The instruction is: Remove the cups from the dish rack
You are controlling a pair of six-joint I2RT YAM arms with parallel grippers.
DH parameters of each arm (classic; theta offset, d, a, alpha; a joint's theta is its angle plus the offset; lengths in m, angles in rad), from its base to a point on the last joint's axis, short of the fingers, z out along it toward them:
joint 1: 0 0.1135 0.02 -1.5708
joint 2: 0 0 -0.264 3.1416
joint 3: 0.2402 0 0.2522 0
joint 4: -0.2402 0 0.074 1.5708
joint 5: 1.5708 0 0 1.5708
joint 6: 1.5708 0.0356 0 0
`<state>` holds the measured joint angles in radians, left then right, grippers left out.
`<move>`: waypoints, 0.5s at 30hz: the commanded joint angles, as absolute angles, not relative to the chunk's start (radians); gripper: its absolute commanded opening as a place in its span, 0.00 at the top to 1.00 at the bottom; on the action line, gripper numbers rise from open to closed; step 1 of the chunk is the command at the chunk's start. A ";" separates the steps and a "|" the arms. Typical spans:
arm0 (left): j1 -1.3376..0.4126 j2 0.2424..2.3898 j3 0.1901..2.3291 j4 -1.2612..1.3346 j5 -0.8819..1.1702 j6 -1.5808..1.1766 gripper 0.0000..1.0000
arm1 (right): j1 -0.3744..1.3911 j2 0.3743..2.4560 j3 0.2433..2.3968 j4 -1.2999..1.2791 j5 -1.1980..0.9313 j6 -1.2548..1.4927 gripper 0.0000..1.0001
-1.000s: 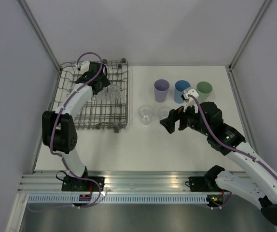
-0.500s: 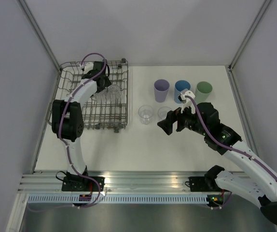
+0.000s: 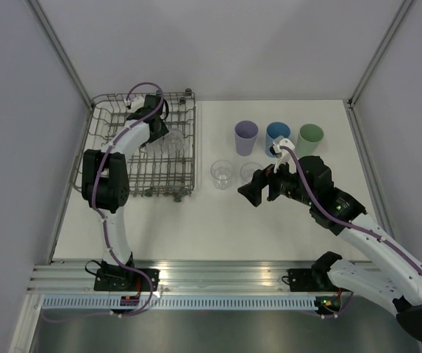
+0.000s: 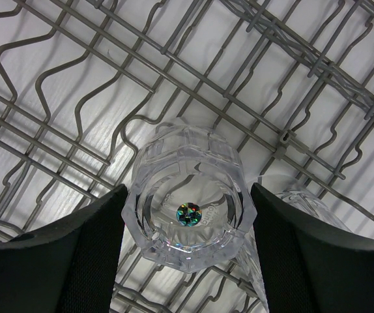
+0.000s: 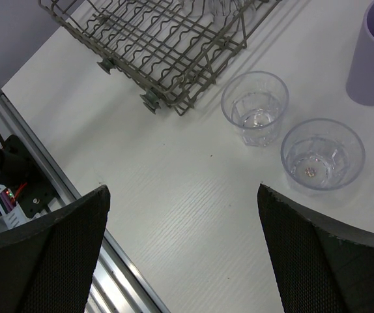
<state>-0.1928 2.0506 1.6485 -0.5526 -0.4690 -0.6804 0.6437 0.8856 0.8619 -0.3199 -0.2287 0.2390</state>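
**Right gripper.** The right gripper [image 3: 262, 191] hovered over the table [image 3: 196, 220] with its jaws spread wide and nothing between them.

**Unloaded cups.** Just beyond it, 2 clear cups [image 5: 255, 106] [image 5: 322, 153] stood upright, close together. Farther back, the lilac cup [image 3: 245, 137], blue cup [image 3: 276, 137] and green cup [image 3: 311, 135] stood in 1 row.

**Dish rack.** The dish rack [image 3: 159, 176] sat at the far left. Inside it, the left gripper [image 4: 187, 192] straddled an inverted clear cup [image 4: 186, 215], 1 finger on each side. Whether the pads pressed its wall could not be told. A second clear cup [image 4: 298, 208] lay just beside it.

**Hazards.**
- The smooth, faceted wall could slip if grip was light.
- A tilted lift could catch the rim on the prongs [image 4: 89, 104] and drag the rack.
- The right finger could knock the neighbouring cup.
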 commanded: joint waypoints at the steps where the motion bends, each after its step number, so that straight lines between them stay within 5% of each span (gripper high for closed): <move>1: -0.192 1.994 1.661 -0.561 -0.495 -0.666 0.66 | 0.640 0.873 0.862 -0.279 -0.238 0.229 0.02; 7: -0.192 1.922 1.655 -0.574 -0.500 -0.664 0.97 | 0.640 0.873 0.854 -0.268 -0.230 0.229 0.02; 15: -0.192 1.790 1.655 -0.598 -0.503 -0.643 0.98 | 0.640 0.856 0.862 -0.276 -0.195 0.241 0.02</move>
